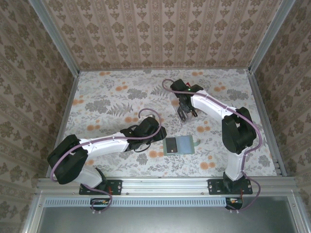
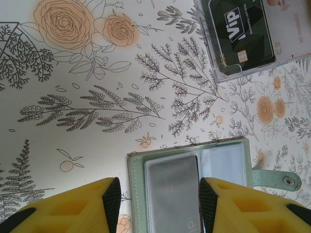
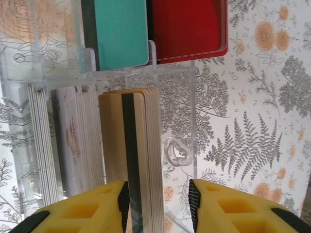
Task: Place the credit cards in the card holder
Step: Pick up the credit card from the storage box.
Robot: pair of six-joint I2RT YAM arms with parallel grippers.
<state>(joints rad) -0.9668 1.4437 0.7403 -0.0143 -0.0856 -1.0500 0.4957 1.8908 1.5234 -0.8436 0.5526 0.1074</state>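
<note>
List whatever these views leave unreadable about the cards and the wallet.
- Right wrist view: the tan cards run off the bottom edge between the right jaws, so their count is unclear.
- Left wrist view: the bottom edge cuts the card holder, hiding how far its slotted card sits.
- Top view: the clear tray lies partly under the right arm, and its cards are too small.

The black card (image 2: 241, 34) lying in the clear plastic tray (image 2: 228, 74) bears "Vip" in large white letters. A line of fine white print runs beside the word, too small to read. In the card holder (image 2: 137, 194), the grey card (image 2: 172, 194) under the clear sleeve shows part of the same "Vip" lettering at its lower edge.
</note>
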